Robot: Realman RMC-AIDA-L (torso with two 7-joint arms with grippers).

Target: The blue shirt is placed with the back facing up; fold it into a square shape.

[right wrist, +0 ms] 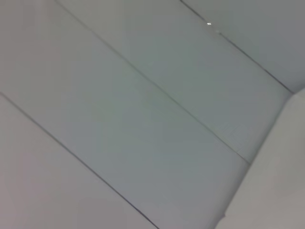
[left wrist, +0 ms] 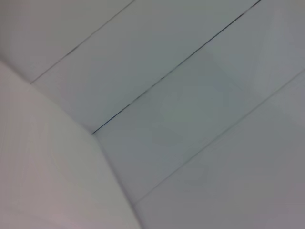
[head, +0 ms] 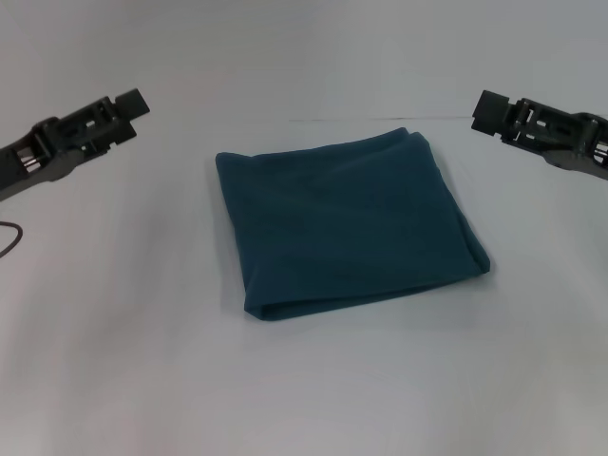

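The blue shirt [head: 347, 220] lies folded into a rough square at the middle of the white table, its plain side up and a doubled edge along the near side. My left gripper [head: 131, 104] hangs raised at the left, well apart from the cloth. At the right, my right gripper [head: 488, 111] is raised the same way, also clear of the shirt. Neither holds anything that I can see. Both wrist views show only pale panelled surfaces.
A white table [head: 114, 361] spreads around the shirt on all sides. A thin dark cable [head: 9, 237] loops in at the left edge. Pale wall panels with thin seams [left wrist: 176, 67] fill the wrist views.
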